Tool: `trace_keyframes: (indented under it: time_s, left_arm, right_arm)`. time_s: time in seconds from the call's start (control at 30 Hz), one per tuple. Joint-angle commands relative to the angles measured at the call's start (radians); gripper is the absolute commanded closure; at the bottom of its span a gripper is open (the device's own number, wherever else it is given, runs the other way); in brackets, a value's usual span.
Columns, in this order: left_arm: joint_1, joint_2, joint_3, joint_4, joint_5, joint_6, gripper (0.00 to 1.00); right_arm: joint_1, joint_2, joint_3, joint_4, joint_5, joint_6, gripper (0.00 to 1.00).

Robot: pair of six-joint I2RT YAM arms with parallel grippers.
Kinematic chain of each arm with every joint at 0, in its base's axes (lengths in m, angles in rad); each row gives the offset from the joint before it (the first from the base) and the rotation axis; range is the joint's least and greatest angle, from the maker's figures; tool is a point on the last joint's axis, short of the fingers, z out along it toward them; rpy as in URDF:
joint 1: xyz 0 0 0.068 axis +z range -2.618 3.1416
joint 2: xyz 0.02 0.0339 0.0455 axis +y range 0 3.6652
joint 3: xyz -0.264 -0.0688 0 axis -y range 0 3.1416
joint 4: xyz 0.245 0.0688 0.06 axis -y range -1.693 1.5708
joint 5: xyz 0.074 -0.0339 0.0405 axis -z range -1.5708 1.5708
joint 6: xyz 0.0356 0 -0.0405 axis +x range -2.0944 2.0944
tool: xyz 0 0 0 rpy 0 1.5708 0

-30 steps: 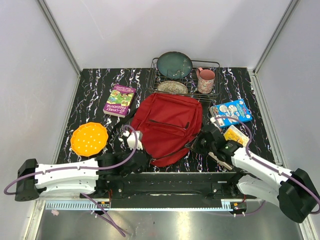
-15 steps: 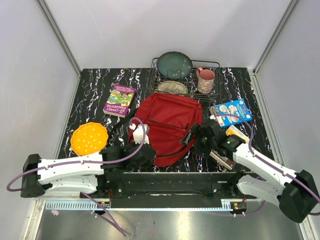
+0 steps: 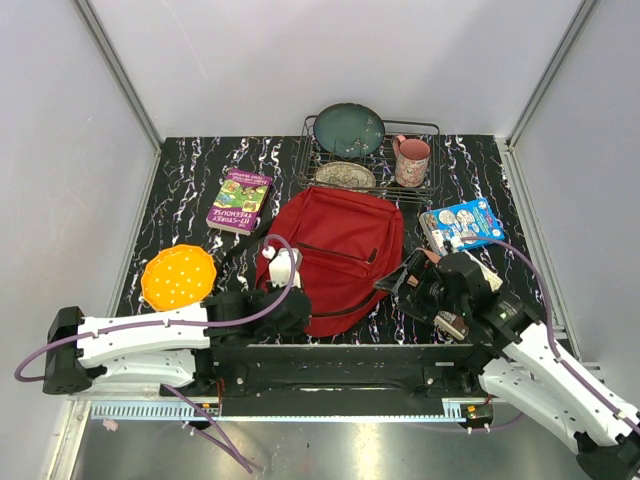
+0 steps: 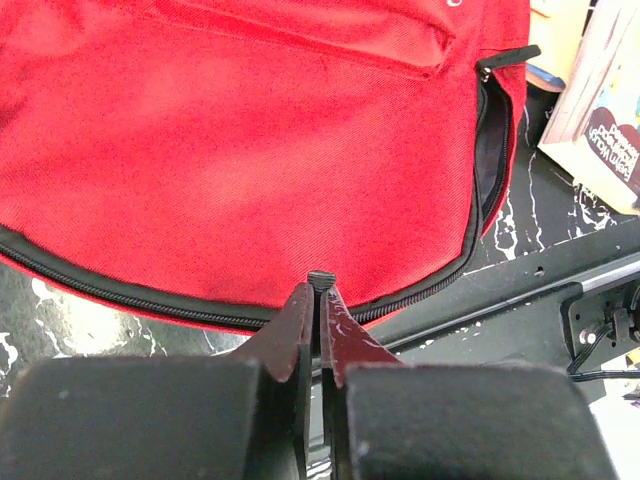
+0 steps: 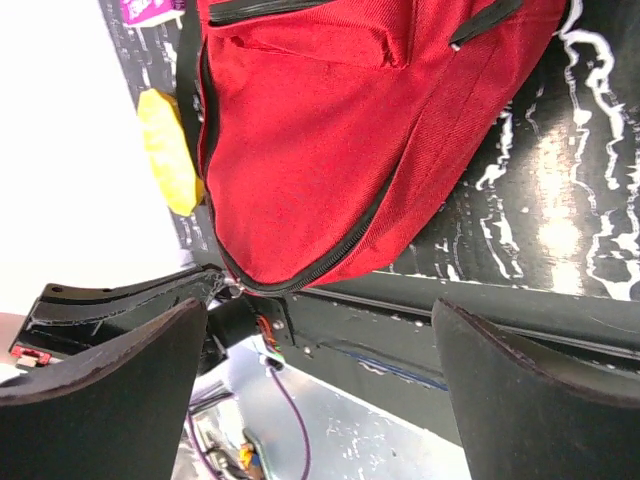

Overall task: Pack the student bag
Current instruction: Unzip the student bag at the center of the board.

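Observation:
The student bag [image 3: 335, 250] is a red backpack lying flat mid-table, front pocket up, with a black zipper [image 4: 130, 300] running along its near edge. My left gripper [image 3: 298, 312] is at the bag's near-left corner. It is shut at the black zipper. In the right wrist view the bag [image 5: 320, 150] fills the upper frame, and the left gripper's fingertips [image 5: 215, 285] show at its corner. My right gripper [image 3: 400, 280] hangs open beside the bag's right side, nothing between its fingers [image 5: 130, 370].
A purple book [image 3: 240, 200] and an orange round plate [image 3: 178, 277] lie left of the bag. Behind it a wire rack [image 3: 430, 128] holds a teal plate [image 3: 348, 130] and a pink mug [image 3: 411, 160]. A blue box [image 3: 462, 224] lies at the right.
The right gripper has opened wide and its arm has swung back to the right. The left gripper, shut at the zipper, has shifted a little to the right along the bag's near edge.

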Motion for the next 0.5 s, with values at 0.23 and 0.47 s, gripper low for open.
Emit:
trace_keyframes:
  time_s: [0.23,0.47]
  left_arm:
    - [-0.005,0.049,0.029,0.124,0.006,0.09,1.0]
    - [-0.005,0.08,0.058,0.156,0.026,0.105,1.0]
  right_arm:
    - [0.128,0.158,-0.079,0.244,-0.116,0.252,0.01]
    - [0.24,0.213,-0.121,0.285,-0.051,0.422,0.02]
